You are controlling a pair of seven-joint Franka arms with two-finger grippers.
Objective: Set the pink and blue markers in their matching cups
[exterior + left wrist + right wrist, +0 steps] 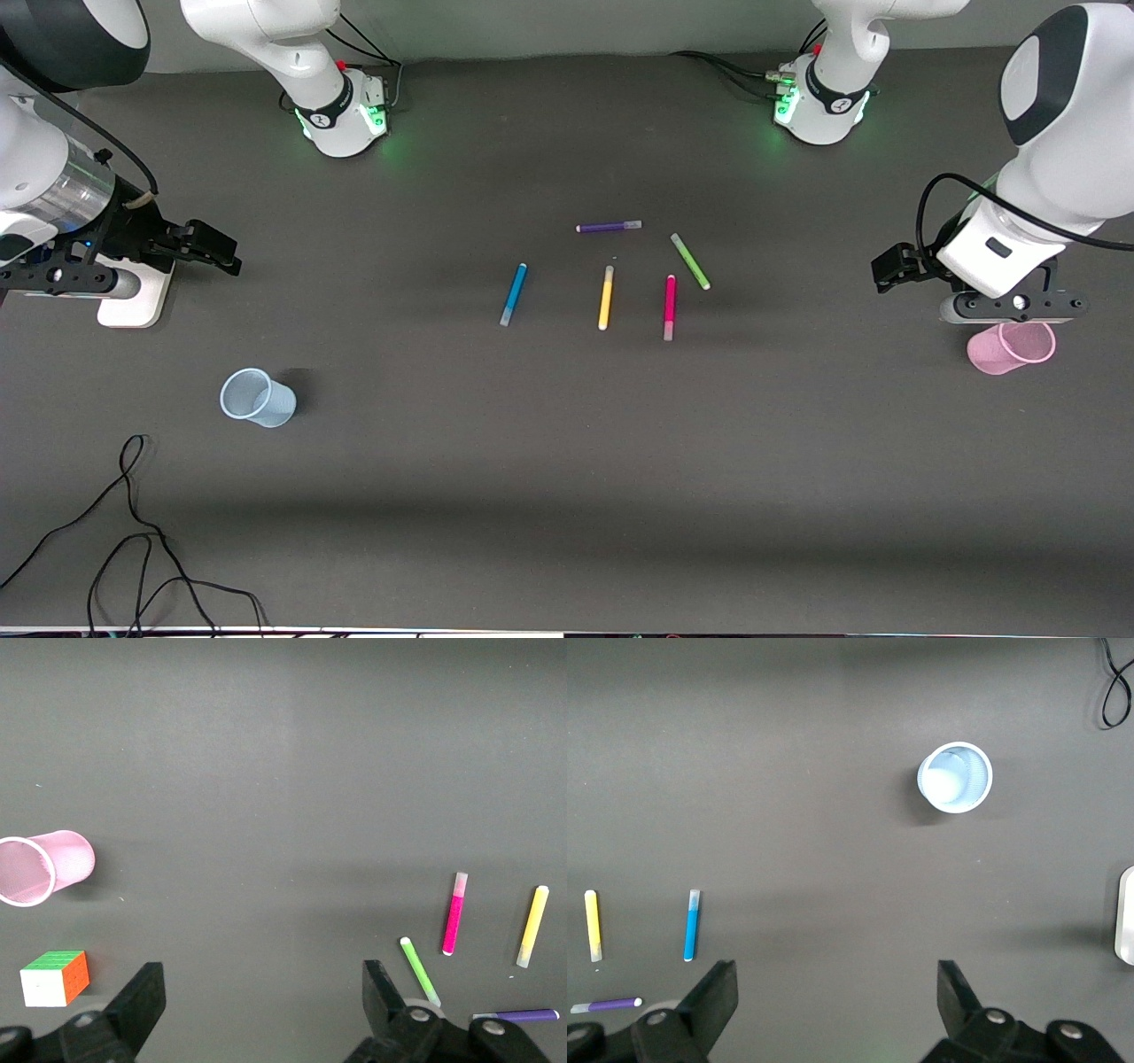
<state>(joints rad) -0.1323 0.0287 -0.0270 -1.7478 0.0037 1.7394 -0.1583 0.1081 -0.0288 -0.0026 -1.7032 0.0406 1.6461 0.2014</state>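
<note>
Five markers lay mid-bench. The blue marker (pixel 514 293) lay toward the right arm's end, the pink marker (pixel 670 307) toward the left arm's end, the yellow marker (pixel 606 297) between them. The blue cup (pixel 257 398) stood upright near the right arm's end, the pink cup (pixel 1012 346) at the left arm's. The left tool (pixel 264 1005) and the right tool (pixel 837 997) both waited high over the bench (pixel 567 461), fingers spread wide, holding nothing.

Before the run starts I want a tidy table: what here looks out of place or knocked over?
Nothing is spilled or tipped: the blue cup and pink cup stand upright. One stray: a colour cube on the table beside the pink cup. Both grippers, left and right, hang open and empty.
</note>
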